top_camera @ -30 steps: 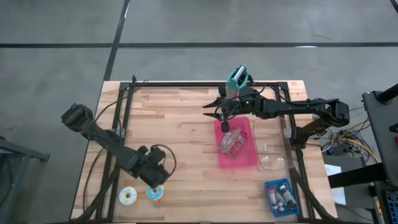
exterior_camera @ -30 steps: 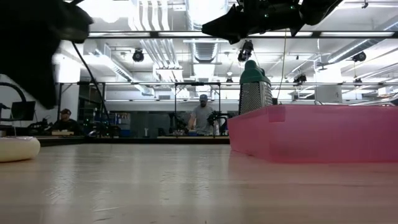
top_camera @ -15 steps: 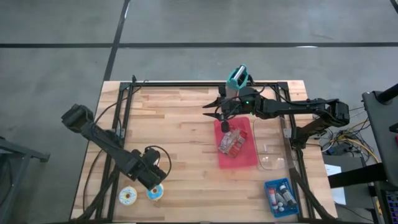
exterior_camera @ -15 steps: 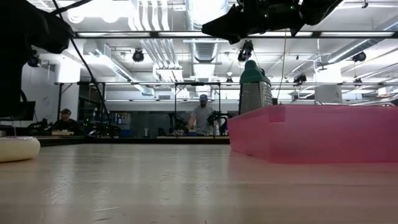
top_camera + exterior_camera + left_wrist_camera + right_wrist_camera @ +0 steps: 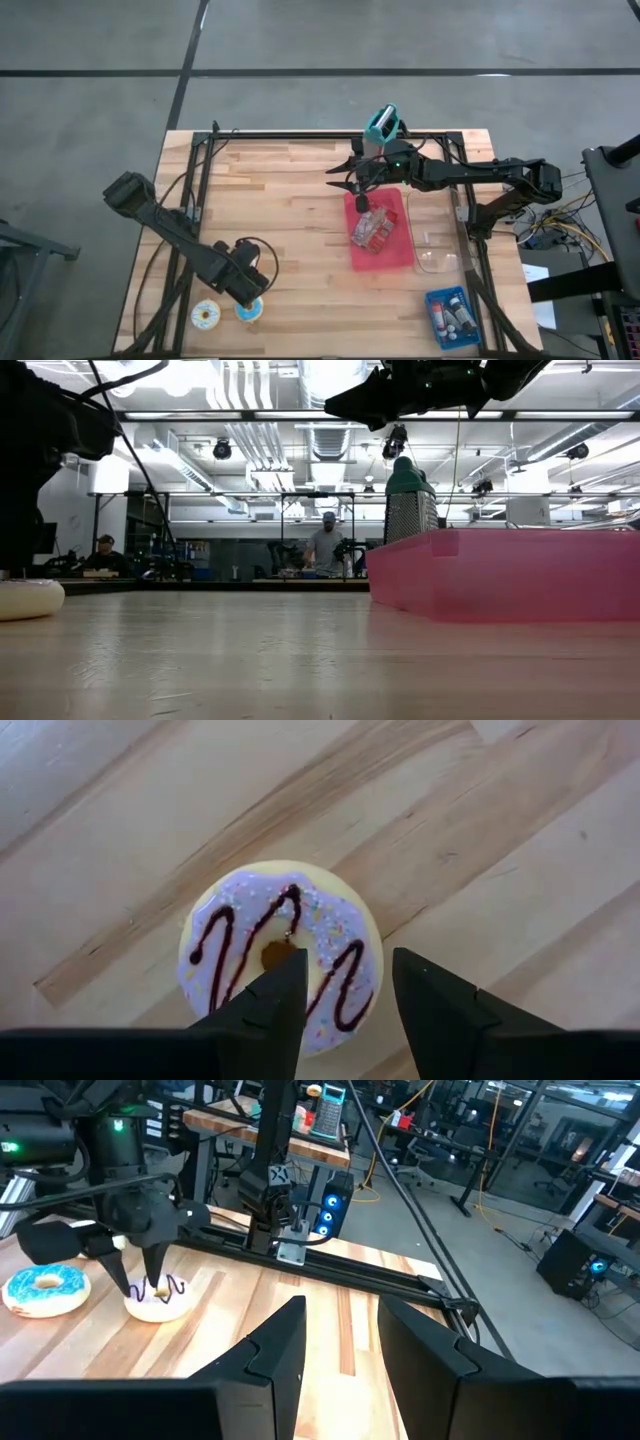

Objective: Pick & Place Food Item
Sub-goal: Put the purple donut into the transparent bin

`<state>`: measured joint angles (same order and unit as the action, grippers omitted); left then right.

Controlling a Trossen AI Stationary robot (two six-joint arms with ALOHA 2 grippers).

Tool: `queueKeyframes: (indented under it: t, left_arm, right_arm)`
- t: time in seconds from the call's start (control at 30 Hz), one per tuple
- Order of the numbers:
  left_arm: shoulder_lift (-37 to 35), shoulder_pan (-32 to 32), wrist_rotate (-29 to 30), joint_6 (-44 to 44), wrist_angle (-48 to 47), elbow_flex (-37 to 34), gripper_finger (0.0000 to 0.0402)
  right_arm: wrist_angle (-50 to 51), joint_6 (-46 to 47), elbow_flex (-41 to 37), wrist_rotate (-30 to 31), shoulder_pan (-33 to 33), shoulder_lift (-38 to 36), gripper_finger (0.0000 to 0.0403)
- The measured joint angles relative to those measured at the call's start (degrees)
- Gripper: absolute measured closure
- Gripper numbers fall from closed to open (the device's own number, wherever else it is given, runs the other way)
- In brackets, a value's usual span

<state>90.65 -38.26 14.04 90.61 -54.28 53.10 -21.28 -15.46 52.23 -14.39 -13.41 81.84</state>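
A donut with lilac icing and dark drizzle (image 5: 250, 311) lies flat on the table near its front left, also in the left wrist view (image 5: 280, 955). A blue-iced donut (image 5: 206, 316) lies in front of it, nearer the table's near edge. My left gripper (image 5: 345, 995) is open and points down over the lilac donut, one finger above its hole and one above its rim; the right wrist view shows it too (image 5: 143, 1285). My right gripper (image 5: 337, 176) is open and empty, high above the far end of the pink tray (image 5: 398, 255). My left gripper stands right over the lilac donut's top (image 5: 300, 945), fingers pointing down from above. I cannot tell whether the fingertips (image 5: 158, 1288) touch the icing. The donut lies flat on the table.
The pink tray holds a clear packet (image 5: 373, 230). A teal-topped grater (image 5: 382, 125) stands at the table's far edge. A clear container (image 5: 437, 258) and a blue box (image 5: 450, 316) sit at the right. People stand in the room beyond the table (image 5: 322, 550).
My left gripper has moved a little toward the table's near edge and down toward the lilac donut. The donuts have stayed where they were.
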Motion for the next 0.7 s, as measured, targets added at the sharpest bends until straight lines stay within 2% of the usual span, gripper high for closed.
queueKeyframes:
  t: [0.4,0.7]
  left_arm:
    - [0.0,0.4,-2.3,1.9,4.6,-4.2,0.0247]
    - [0.0,0.5,-2.3,1.6,4.9,-4.6,0.0248]
  right_arm:
    - [0.0,0.0,0.0,0.0,0.0,0.0,0.0282]
    - [0.0,0.0,0.0,0.0,0.0,0.0,0.0282]
